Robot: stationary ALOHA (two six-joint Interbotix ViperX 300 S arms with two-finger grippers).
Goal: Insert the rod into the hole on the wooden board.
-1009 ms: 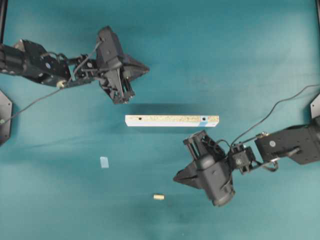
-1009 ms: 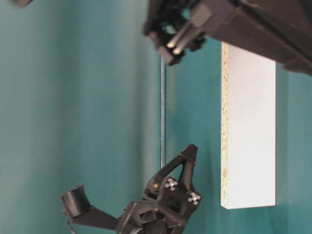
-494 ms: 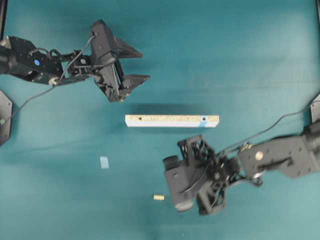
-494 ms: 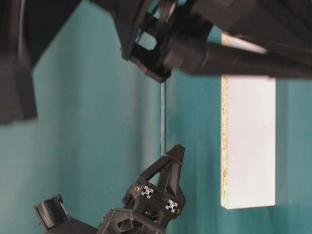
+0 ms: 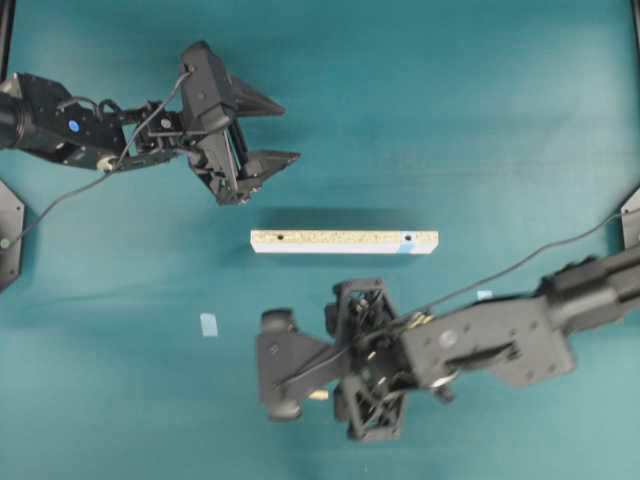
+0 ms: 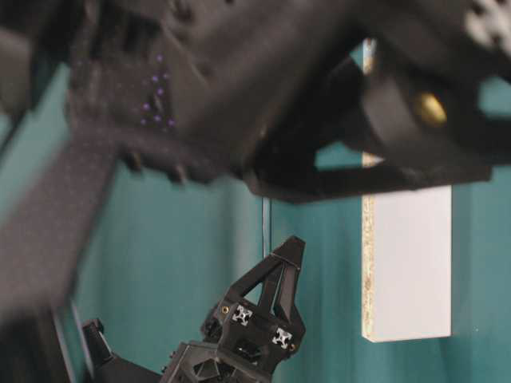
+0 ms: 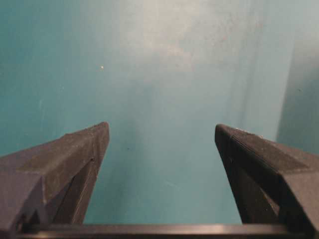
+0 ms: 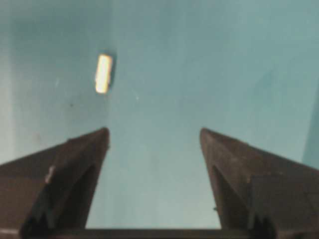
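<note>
In the overhead view the right arm covers little of the rod; most of it shows at the gripper's edge. The board's hole is too small to make out in detail. At table level a blurred black arm fills the upper picture and hides the board's far end. Both wrist views cut off the fingers at the bottom edge

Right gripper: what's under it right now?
Under the open right gripper lies bare teal table, with the rod lying loose just beyond its left fingertip. From overhead the arm covers little of the rod, so most of it peeks out.
</note>
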